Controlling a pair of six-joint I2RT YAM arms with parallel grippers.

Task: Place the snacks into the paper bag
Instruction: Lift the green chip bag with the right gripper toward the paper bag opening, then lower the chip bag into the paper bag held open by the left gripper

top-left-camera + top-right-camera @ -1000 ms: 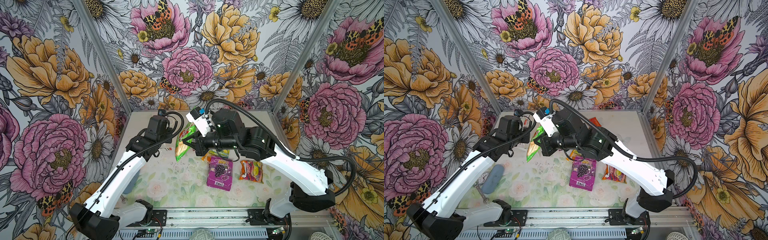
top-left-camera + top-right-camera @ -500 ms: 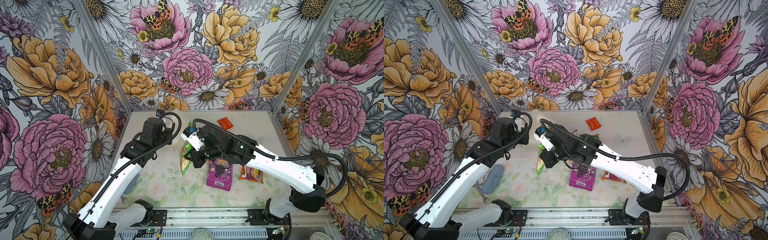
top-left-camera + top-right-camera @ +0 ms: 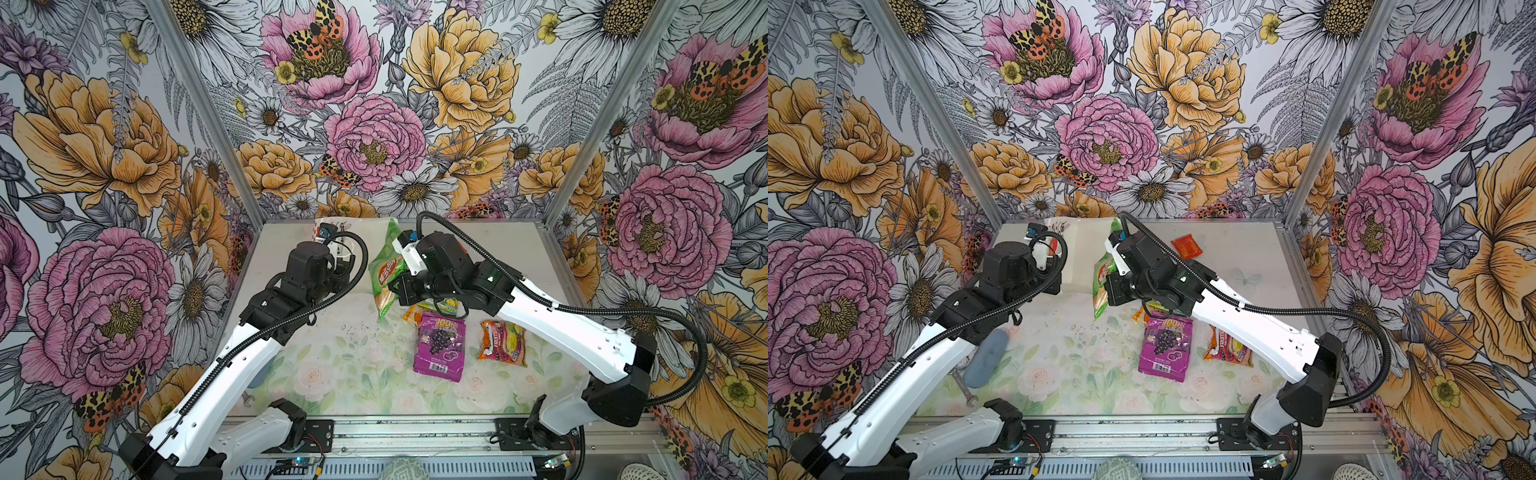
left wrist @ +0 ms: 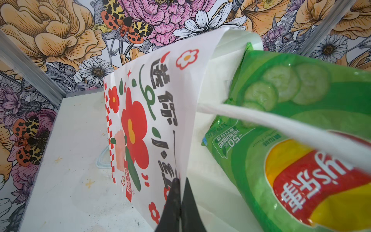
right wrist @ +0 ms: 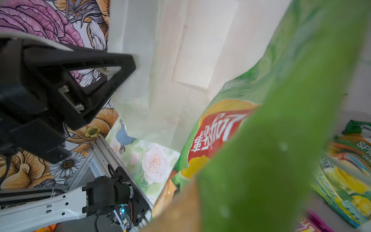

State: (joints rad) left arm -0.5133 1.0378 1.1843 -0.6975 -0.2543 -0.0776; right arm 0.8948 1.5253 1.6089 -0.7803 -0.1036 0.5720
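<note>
Where the counter (image 3: 511,253) approaches its far left corner, the white paper bag (image 3: 1077,257) is located. Its outer face carries red flowers, green stems and dark lettering. The left tool (image 4: 180,183) is clenched on the rim of the bag, one finger on each side of the paper wall, and the mouth gapes beside it. A white cord handle (image 4: 261,120) crosses the mouth.

The large green chip bag (image 3: 384,274) is raised off the counter and tilted, just right of the paper bag in both top views. Its far end lies at the open mouth, and in the left wrist view the cord handle passes in front of it. How deep it reaches inside cannot be determined. The right tool (image 3: 397,287) is clenched on the near half of the chip bag; its fingertips are hidden by the foil.

The purple grape pouch (image 3: 440,347) lies flat near the middle of the counter, toward the near edge. The orange-red fruit packet (image 3: 503,343) lies near it on the right-edge side, not touching. The green-yellow packet (image 3: 442,305) lies directly beyond the pouch, partly under the right arm. The red packet (image 3: 1187,245) lies near the far edge, right of the middle and well apart from the others. The small orange packet (image 3: 409,312) lies just beside the pouch's far left corner.
</note>
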